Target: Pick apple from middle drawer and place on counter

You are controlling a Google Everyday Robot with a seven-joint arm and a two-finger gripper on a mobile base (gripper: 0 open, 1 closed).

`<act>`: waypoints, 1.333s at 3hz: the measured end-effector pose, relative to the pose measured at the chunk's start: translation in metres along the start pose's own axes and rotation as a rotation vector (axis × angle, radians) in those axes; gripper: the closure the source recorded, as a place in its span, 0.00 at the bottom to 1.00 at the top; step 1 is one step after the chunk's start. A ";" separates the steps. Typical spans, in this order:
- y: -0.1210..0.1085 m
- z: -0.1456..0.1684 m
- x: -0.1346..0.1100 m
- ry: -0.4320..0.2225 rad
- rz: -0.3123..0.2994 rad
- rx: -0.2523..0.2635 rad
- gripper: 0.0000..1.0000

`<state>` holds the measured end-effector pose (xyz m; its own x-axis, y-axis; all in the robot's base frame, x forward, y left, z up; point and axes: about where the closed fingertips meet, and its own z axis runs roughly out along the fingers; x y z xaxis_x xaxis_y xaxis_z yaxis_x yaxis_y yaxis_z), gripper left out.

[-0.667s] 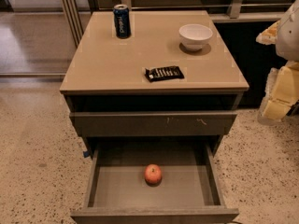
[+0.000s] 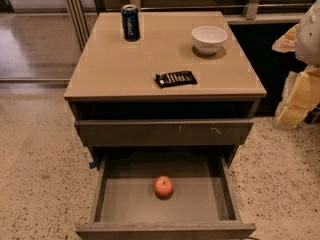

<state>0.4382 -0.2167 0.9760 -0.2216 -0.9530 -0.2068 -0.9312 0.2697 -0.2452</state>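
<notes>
Nothing moved: red-orange apple (image 2: pixel 163 186) in middle drawer (image 2: pixel 202 203), tool (image 2: pixel 299 95) far right, grip unclear

text: none you can read | can (image 2: pixel 130 22) rear-left on counter (image 2: pixel 125 69): white lettering, illegible | gripper (image 2: pixel 296 96): right of counter

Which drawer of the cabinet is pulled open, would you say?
The middle drawer, holding the apple; the scratched drawer above is shut. The gripper is at far right.

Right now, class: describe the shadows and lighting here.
Camera view: the white bowl casts a soft shadow on the counter; the apple shades the middle drawer floor just beneath it; the recess under the counter is darkest; the gripper, at the right edge, is brightly lit.
</notes>
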 end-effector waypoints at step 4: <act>0.020 0.210 -0.007 -0.230 0.117 -0.097 1.00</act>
<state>0.4816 -0.1758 0.7733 -0.2679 -0.8566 -0.4409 -0.9291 0.3509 -0.1172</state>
